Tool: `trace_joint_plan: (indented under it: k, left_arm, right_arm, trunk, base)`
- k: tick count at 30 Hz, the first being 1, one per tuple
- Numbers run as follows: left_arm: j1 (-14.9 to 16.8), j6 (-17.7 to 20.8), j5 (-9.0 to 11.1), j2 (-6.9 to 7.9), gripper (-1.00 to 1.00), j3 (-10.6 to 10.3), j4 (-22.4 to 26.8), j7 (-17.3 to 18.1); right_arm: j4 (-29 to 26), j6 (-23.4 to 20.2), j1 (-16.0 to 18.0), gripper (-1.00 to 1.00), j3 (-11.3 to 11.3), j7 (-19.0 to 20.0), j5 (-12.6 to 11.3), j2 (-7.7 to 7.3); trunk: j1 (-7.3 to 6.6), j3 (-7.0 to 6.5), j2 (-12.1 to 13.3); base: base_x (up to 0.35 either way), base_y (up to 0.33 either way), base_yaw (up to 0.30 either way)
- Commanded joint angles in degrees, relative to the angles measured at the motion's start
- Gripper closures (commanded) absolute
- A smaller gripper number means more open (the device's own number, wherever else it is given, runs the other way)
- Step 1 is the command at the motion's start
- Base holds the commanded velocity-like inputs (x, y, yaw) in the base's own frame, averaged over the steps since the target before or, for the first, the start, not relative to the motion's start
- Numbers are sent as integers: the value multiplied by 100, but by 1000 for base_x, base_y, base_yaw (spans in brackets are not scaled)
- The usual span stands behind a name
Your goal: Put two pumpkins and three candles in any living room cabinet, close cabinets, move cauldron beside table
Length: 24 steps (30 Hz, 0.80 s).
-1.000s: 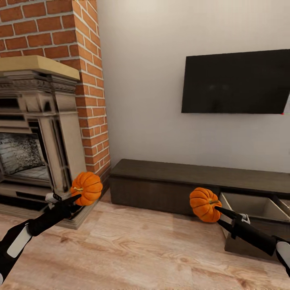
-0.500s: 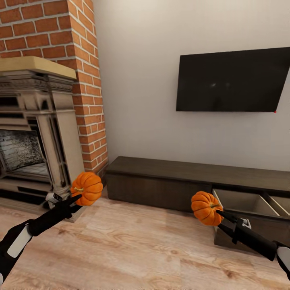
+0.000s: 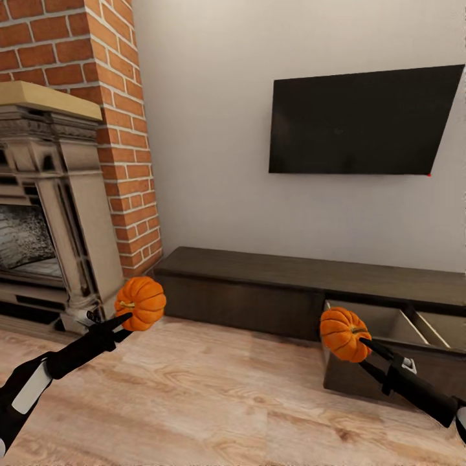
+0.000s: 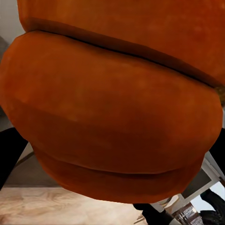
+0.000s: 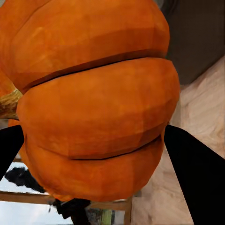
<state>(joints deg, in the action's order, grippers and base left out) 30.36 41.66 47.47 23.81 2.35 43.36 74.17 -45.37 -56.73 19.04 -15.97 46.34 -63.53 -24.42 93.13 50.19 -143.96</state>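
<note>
In the head view, the left gripper (image 3: pixel 126 318) was clamped on 1 pumpkin (image 3: pixel 140 303) held in the air left of the cabinet (image 3: pixel 259 291), while the right gripper (image 3: pixel 367 343) gripped the other pumpkin (image 3: pixel 345 334) in front of the cabinet's open drawer (image 3: pixel 388 323). In the left wrist view, the left-hand pumpkin (image 4: pixel 112 108) sat between the 2 dark fingers (image 4: pixel 9 152). In the right wrist view, the right-hand pumpkin (image 5: pixel 93 103) was pinched between both fingers (image 5: pixel 197 178).
</note>
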Motion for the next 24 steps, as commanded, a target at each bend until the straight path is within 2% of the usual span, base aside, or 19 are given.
trace_joint_plan:
  k: [1, 5, 14, 24]
  left_arm:
    - [5, 65, 34, 1, 100, 2, 1, 10]
    - [5, 64, 50, 1, 100, 3, -1, 15]
    - [5, 64, 69, 1, 100, 11, -22, 18]
    - [5, 70, 95, 9, 100, 11, -29, 18]
  right_arm:
    - [16, -33, 3, 100, -68, 11, 16, 5]
    - [50, -44, 3, 100, -168, -2, 12, 7]
    - [59, -51, 3, 100, -187, 15, -18, 1]
    - [81, -55, 3, 100, -187, 29, -22, 3]
  trunk:
    - [-2, 16, -3]
    - [-2, 52, -3]
    - [-2, 137, -3]
    - [-4, 210, -2]
  base:
    - [0, -287, 0]
    - [-13, -286, 42]
    - [-70, -274, -26]
    - [-2, -35, -86]
